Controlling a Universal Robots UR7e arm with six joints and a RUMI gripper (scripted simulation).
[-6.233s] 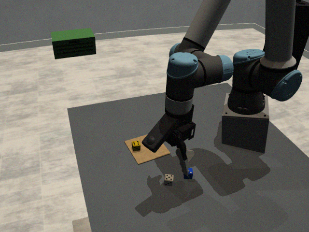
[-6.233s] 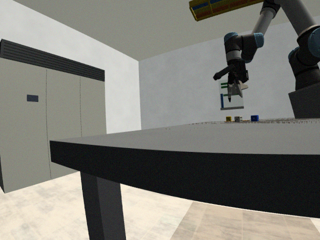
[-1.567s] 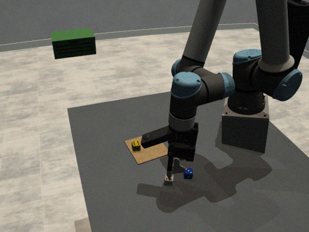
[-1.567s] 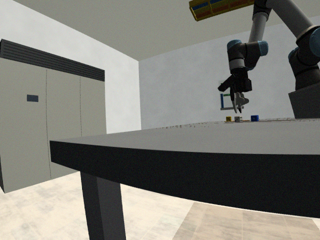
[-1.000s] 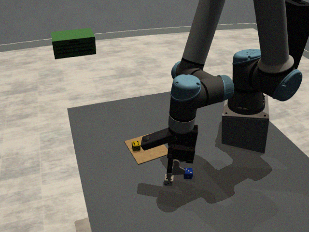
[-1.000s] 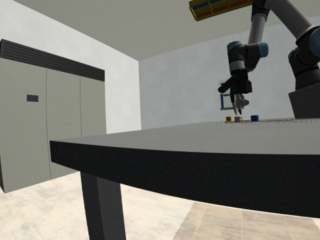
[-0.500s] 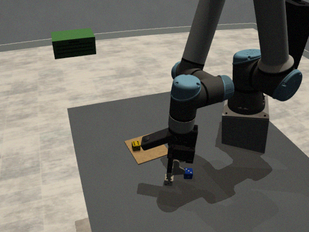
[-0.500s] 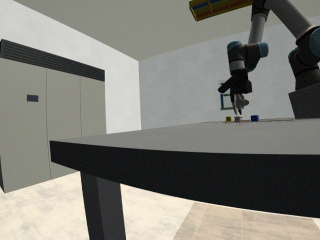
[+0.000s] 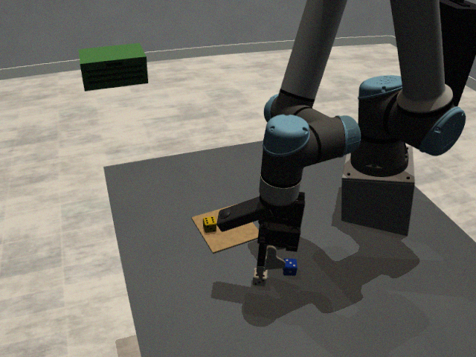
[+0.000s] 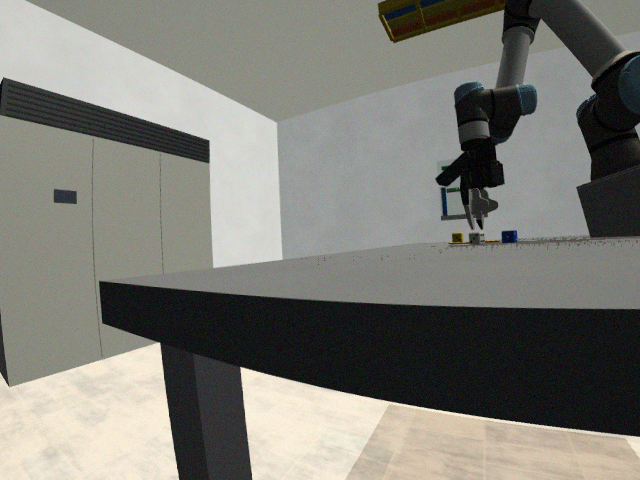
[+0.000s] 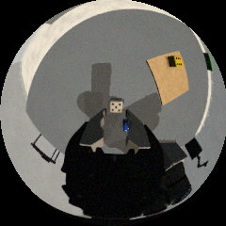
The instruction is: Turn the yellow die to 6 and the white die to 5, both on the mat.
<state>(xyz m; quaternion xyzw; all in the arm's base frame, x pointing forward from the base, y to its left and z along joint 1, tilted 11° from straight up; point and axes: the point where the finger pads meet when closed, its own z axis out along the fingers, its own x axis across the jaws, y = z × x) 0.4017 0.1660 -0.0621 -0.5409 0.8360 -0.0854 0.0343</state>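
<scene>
positioning gripper (image 9: 259, 268) (image 10: 476, 227) (image 11: 116, 109), fingers part-open, nothing held, above white die (image 9: 259, 277) (image 10: 476, 238) (image 11: 116, 105), lower centre of top view. likely next: straight descent, grip, carry to mat (image 9: 230, 242) (image 11: 173, 87).

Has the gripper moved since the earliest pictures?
Yes. In the exterior view, the gripper is lower, its tips now just above the white die.
</scene>
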